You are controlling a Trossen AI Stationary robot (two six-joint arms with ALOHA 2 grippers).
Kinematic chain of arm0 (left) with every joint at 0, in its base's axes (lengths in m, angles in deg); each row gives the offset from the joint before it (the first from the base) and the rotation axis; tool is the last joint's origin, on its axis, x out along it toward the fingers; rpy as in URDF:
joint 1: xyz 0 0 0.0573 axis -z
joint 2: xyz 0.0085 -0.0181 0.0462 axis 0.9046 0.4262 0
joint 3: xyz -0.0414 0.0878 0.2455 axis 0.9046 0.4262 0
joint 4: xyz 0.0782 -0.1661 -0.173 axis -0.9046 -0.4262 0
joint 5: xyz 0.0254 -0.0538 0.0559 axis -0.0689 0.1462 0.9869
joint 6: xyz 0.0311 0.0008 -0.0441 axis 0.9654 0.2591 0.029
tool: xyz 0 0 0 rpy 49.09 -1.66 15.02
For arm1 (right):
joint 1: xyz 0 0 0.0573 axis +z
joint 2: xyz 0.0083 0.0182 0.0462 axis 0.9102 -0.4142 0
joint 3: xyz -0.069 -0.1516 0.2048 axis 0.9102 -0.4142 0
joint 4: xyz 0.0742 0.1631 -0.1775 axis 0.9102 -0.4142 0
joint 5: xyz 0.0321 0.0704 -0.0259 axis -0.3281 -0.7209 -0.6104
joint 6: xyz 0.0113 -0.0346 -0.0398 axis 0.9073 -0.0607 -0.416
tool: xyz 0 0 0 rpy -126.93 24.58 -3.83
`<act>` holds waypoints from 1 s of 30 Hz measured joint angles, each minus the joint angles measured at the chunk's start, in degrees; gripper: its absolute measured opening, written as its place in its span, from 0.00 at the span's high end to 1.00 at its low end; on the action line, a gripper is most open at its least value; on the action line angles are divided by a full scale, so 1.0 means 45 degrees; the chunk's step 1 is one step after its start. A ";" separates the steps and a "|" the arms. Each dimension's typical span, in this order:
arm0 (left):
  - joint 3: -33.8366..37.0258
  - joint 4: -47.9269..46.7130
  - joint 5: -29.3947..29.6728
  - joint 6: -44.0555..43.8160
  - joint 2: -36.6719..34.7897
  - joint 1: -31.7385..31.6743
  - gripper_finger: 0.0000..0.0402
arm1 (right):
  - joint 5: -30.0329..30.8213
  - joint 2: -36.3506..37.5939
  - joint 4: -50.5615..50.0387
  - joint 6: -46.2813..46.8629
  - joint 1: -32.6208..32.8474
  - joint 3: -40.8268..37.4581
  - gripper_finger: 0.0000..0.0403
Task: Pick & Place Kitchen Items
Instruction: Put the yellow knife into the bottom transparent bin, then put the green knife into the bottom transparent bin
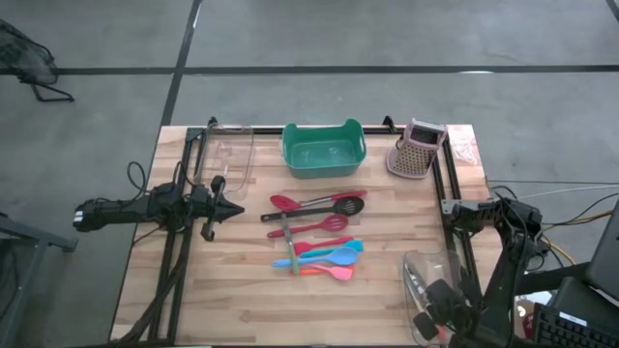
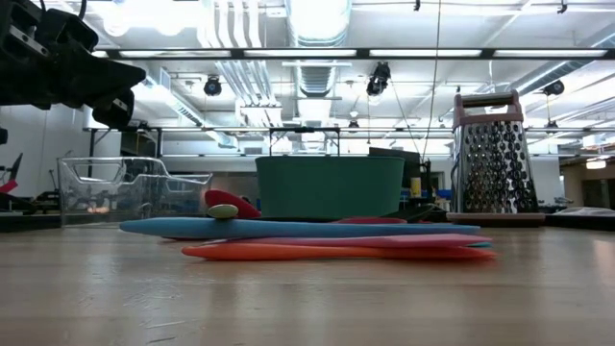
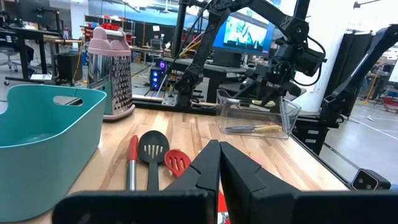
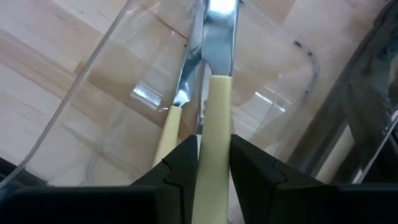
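Several utensils lie flat at the table's middle: red and black spoons and turners (image 1: 319, 205), and nearer, blue, pink and orange spatulas (image 1: 327, 257), which fill the low view (image 2: 317, 240). My left gripper (image 1: 235, 209) hovers shut just left of them, pointing at them (image 3: 219, 155). My right gripper (image 1: 437, 307) is at the near right corner over a clear container (image 1: 430, 275), shut on a metal utensil with a pale handle (image 4: 215, 93). A second pale-handled metal utensil (image 4: 171, 124) lies inside that container. My right gripper holds the metal utensil by its pale handle (image 4: 215, 118), pinched between the two fingers (image 4: 183, 165). The utensil runs on forward from the fingers, and its metal end (image 4: 219, 25) points down into the clear container. Whether that end rests on the bottom, I cannot tell.
A teal tub (image 1: 324, 148) stands at the far edge's middle, with a pinkish-framed metal box grater to its right. Another clear container (image 1: 224, 155) stands at the far left. Dark frame rails (image 1: 455, 193) run along both sides. Bare wood lies near the front edge.
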 joint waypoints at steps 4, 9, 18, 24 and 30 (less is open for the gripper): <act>0.0000 0.0000 0.0000 -0.0002 -0.0003 0.0001 0.96 | -0.0003 0.0049 -0.0005 0.0000 -0.0001 0.0000 0.77; 0.0000 0.0000 0.0000 0.0000 0.0000 0.0003 0.96 | -0.0005 0.0124 -0.0055 0.0037 -0.0125 0.0094 0.82; 0.0000 0.0000 0.0000 -0.0005 0.0000 -0.0001 0.96 | 0.0138 0.0850 -0.0262 -0.1465 -0.1400 0.0403 0.91; 0.0000 -0.0005 0.0000 0.0000 0.0000 0.0003 0.96 | 0.1683 0.1417 -0.0138 -0.1920 -0.2790 0.0644 0.93; 0.0000 -0.0005 0.0000 0.0000 -0.0001 -0.0001 0.96 | 0.2481 0.1655 0.1854 -0.5296 -0.5326 0.1031 0.94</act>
